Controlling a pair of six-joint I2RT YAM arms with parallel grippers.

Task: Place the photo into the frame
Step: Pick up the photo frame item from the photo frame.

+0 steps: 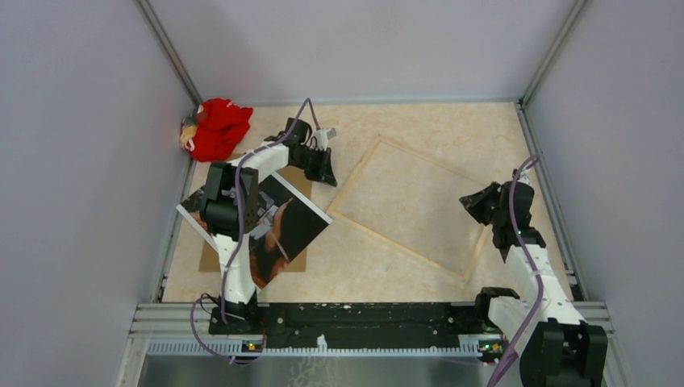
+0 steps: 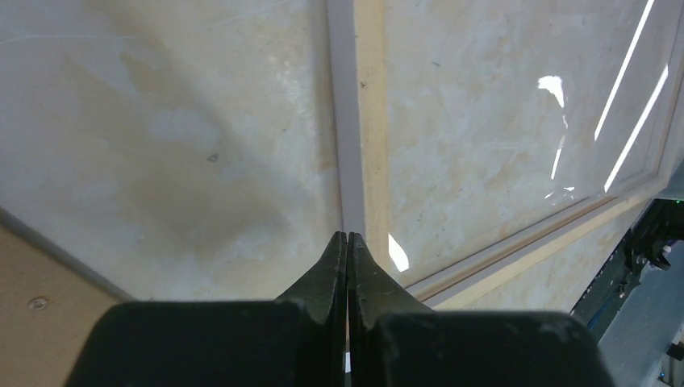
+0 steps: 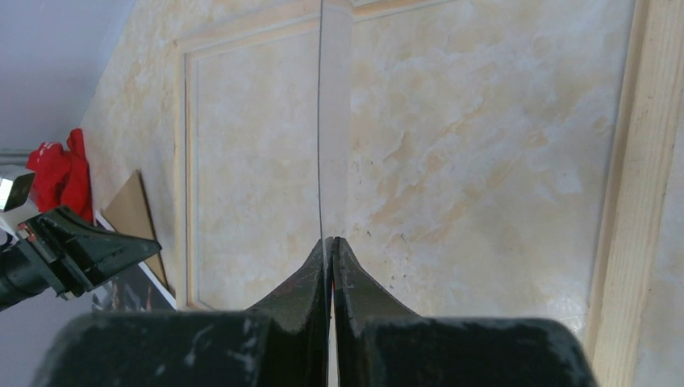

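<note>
The frame (image 1: 398,244) is found lying flat and skewed on the worktop (image 1: 363,278), right of centre, with its light wood rear edges uppermost; the marbled surface is seen through its opening, and bright glints are noted on that opening in the left wrist view. The photo (image 1: 302,224) is located just left of the frame, picture side up, resting on a brown backing board (image 1: 211,260) and partly covered by the left arm. The left claw (image 2: 347,240) is observed fully closed, tips pressed together at the frame's far-left edge – nothing is seen held. The right claw (image 3: 329,243) is likewise closed, over the frame's right end; a thin pale streak rises from its tips, and its nature cannot be determined. A red cloth (image 1: 216,127) is recorded at the far left corner.
</note>
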